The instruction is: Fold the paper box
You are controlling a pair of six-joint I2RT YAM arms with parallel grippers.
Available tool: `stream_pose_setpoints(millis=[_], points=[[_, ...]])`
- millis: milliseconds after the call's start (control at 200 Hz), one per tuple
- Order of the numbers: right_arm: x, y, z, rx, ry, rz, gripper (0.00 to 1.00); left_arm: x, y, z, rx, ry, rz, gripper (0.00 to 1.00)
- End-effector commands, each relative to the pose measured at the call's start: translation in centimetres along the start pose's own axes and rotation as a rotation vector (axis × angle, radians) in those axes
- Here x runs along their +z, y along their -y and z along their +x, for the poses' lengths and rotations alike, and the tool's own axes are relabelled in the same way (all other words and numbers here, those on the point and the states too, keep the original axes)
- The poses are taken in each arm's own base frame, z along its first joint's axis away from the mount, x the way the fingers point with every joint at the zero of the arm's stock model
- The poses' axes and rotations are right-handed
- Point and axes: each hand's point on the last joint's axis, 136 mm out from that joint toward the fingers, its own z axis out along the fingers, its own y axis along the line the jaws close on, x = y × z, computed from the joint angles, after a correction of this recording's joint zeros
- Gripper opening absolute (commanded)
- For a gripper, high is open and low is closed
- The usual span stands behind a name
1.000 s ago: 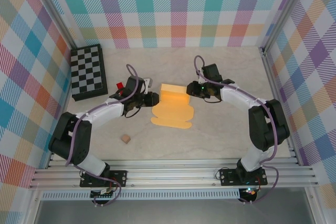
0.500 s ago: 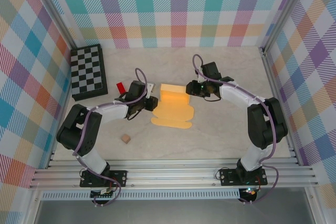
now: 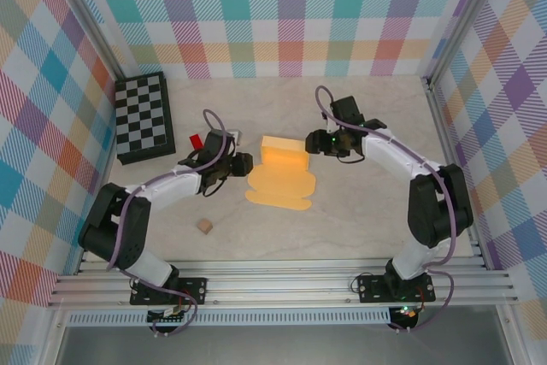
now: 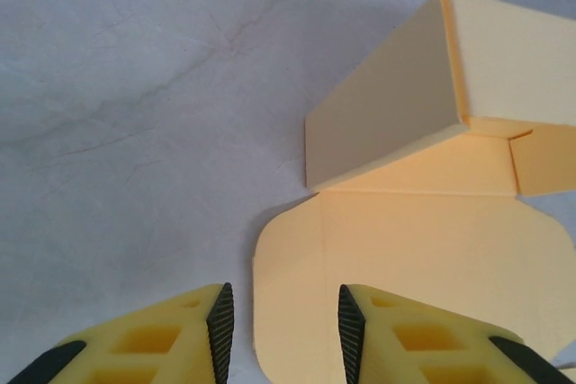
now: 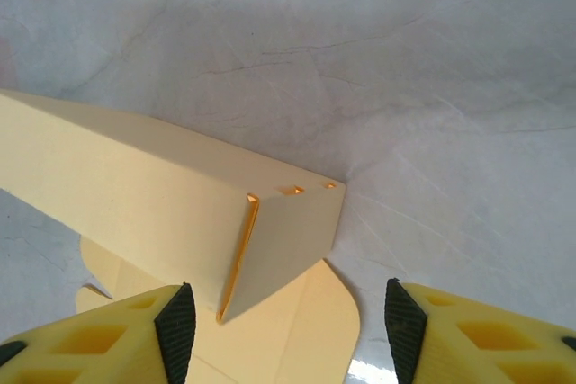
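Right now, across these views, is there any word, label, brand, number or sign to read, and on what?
None can be read.
The yellow-orange card paper box is blank on every face that shows.
The black-and-grey chequered board carries squares alone, no letters or numbers.
The small red block and small tan cube are too small to tell.

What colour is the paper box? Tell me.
Yellow-orange; the paper box shows best in the left wrist view.
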Motion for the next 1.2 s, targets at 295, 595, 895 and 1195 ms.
stream_pose_setpoints(millis=[295,595,895,1195], points=[[-4.0,-8.2,-1.5,-0.94,0.06,-0.024,0.59,-5.0,-2.7,5.8,-0.302,-0.172,-0.17,0.34],[-1.7,-9.9,1.1,-1.334,0.093,0.166,0.73,-6.9,-4.2,10.1,-0.279,-0.224,-0.228,0.35],[3.7,-8.4,-0.8,-1.418,-0.059,0.271,0.88,-6.4,-4.1,9.6,-0.272,-0.213,-0.23,0.36],[6.9,-8.3,-3.7,-1.3,-0.109,0.206,1.0,-5.8,-4.1,9.9,-0.274,-0.22,-0.228,0.37]])
